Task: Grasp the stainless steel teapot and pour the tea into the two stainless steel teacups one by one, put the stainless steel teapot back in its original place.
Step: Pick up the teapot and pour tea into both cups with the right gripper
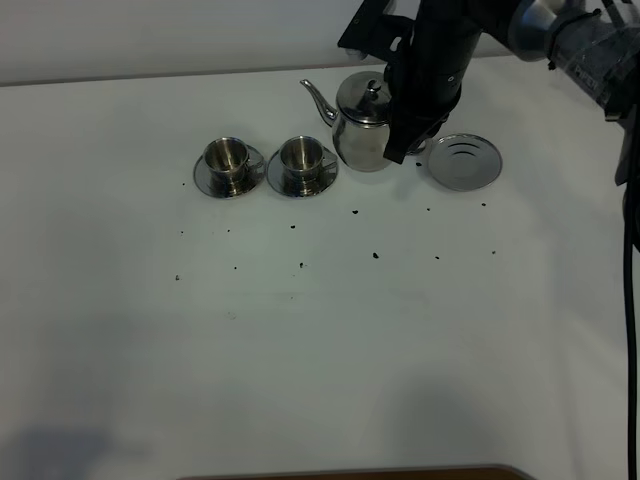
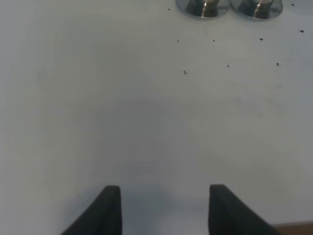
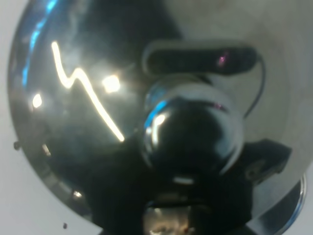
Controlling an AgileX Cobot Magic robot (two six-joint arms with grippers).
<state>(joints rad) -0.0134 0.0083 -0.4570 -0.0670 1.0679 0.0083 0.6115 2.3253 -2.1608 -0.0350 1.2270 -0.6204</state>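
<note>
The stainless steel teapot stands or hangs just right of the two stainless steel teacups, spout pointing left. My right gripper comes down from above on the pot's handle side and is shut on the teapot's handle. In the right wrist view the teapot's lid and its knob fill the picture. The left teacup and the right teacup sit on their saucers. The original place, a bare ringed saucer, lies right of the pot. My left gripper hovers open over bare table.
Dark specks are scattered over the white table in front of the cups and saucer. The cup saucers' edges show at the far end of the left wrist view. A brown edge runs along the table's front.
</note>
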